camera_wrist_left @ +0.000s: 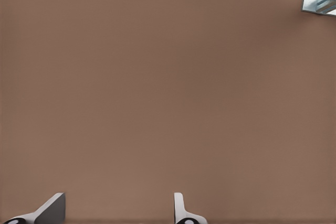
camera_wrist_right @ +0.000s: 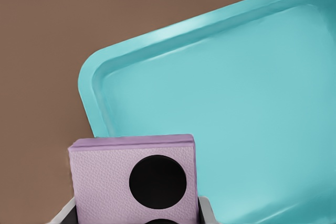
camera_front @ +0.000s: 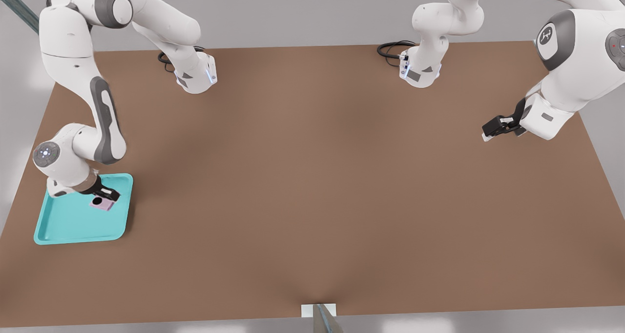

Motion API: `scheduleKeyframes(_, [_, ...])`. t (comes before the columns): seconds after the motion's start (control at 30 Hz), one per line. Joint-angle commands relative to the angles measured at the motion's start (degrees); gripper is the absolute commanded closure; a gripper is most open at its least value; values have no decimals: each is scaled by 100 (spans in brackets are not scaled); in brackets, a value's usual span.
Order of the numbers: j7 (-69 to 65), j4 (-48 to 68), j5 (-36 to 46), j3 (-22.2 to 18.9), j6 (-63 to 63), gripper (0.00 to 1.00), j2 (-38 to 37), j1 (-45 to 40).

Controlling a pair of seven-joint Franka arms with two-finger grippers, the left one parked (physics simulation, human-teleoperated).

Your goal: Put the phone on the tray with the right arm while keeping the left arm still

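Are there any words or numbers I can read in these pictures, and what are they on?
No readable words or numbers anywhere.
Left arm's grey cap: a white figure logo, a sign and not letters.
Phone: no text, only black round lenses; the gripper holds it over the tray.
Tray: plain turquoise, no label.

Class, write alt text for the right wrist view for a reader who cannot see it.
A small squarish pink-lilac phone with round black lenses sits between the light grey gripper fingers, over a shallow turquoise plastic tray with a raised rim, on a brown table.
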Motion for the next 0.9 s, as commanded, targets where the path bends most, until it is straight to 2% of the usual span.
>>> scheduleKeyframes(0.0, [-3615,109,85,-97,60,25,138,1])
scheduleKeyframes(0.03, [-3563,92,199,-106,78,0,138,1])
scheduleKeyframes(0.17, [-3343,-110,498,-106,69,0,226,63])
scheduleKeyframes(0.23, [-3185,-93,683,-1,-405,0,-256,238])
scheduleKeyframes(0.27, [-2746,257,683,219,-1195,0,-731,458])
scheduleKeyframes(0.3, [-2061,1698,657,263,-3013,0,-741,897])
scheduleKeyframes(0.37, [-813,3509,323,245,-4465,0,-784,1855])
scheduleKeyframes(0.4, [101,3801,199,429,-4949,0,-1021,2137])
scheduleKeyframes(0.43, [225,3502,217,588,-4792,0,-1145,2198])
scheduleKeyframes(0.47, [208,3274,226,378,-4712,0,-1258,2382])
scheduleKeyframes(0.5, [129,3256,296,-87,-4756,0,-1181,2813])
scheduleKeyframes(0.53, [68,3448,445,-185,-4896,0,-1005,2840])
scheduleKeyframes(0.57, [32,4474,454,-264,-5572,0,-461,2919])
scheduleKeyframes(0.67, [-223,4513,683,-572,-5591,0,-424,3016])
scheduleKeyframes(0.73, [-284,4127,683,-476,-5425,0,-626,2928])
scheduleKeyframes(0.77, [-284,4021,674,-133,-5363,0,-758,2595])
scheduleKeyframes(0.8, [-284,3652,665,-27,-5126,0,-960,2524])
scheduleKeyframes(0.87, [-284,3608,665,-18,-5117,0,-960,2524])
